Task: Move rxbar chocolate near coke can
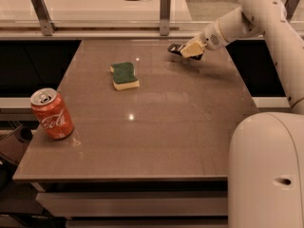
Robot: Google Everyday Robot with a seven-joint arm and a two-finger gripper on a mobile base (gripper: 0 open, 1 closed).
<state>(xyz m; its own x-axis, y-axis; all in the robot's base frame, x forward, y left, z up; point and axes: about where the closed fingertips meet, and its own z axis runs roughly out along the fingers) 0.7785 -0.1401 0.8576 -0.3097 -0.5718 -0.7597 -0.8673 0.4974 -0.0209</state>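
Observation:
The rxbar chocolate [174, 48], a small flat black bar, is at the far right of the table, sticking out to the left of my gripper [188, 51]. The gripper is shut on it and holds it just above the tabletop. The coke can [51, 114], red with white script and a silver top, stands upright near the table's front left edge, far from the bar. My arm reaches in from the upper right.
A green-and-yellow sponge [125, 75] lies on the brown table [166, 127] left of the gripper, between the bar and the can. A white railing with posts [164, 8] runs behind the table. My white base [266, 175] fills the lower right.

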